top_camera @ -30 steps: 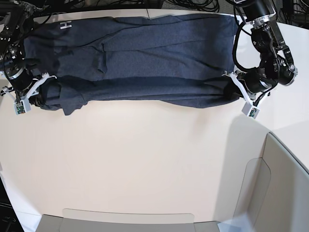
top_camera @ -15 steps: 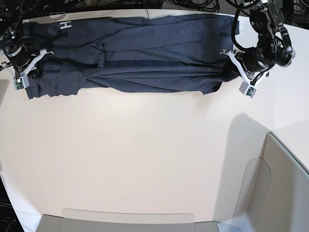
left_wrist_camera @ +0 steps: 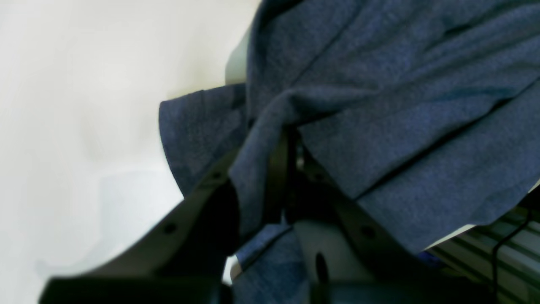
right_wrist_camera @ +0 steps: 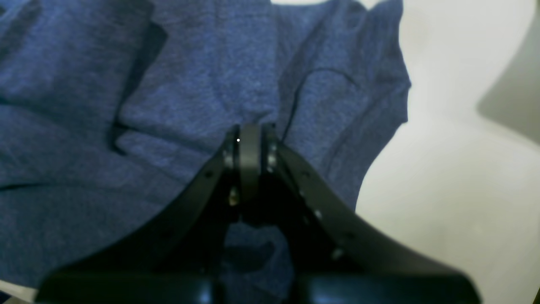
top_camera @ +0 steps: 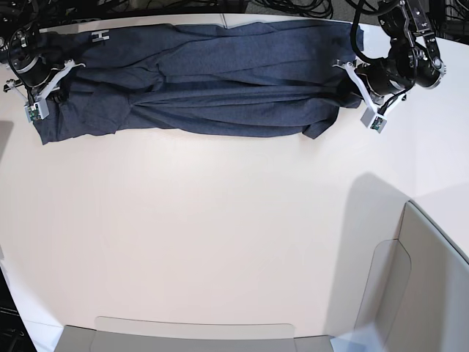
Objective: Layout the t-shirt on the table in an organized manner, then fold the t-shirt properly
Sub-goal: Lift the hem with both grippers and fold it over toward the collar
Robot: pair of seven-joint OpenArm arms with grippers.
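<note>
The table [top_camera: 220,242] is a broad, smooth off-white surface filling most of the base view, its far edge running along the top of the frame, where dark cables [top_camera: 308,7] lie behind it. Two pale grey panels sit at the frame's edges: one upright at the lower right [top_camera: 410,286] and one low along the bottom [top_camera: 194,334].

There is one t-shirt [top_camera: 212,81], dark heathered blue-grey, stretched as a long creased band across the top of the frame, from the upper left to the upper right. A bit of white lettering [top_camera: 100,36] shows near its upper left end.

Two arms work at it, one at each end. The left gripper [top_camera: 350,88], at the upper right, has its jaws closed on bunched shirt fabric [left_wrist_camera: 270,139]. The right gripper [top_camera: 51,86], at the upper left, is likewise clamped on the cloth, its black fingers [right_wrist_camera: 249,145] pressed together over the fabric.
</note>
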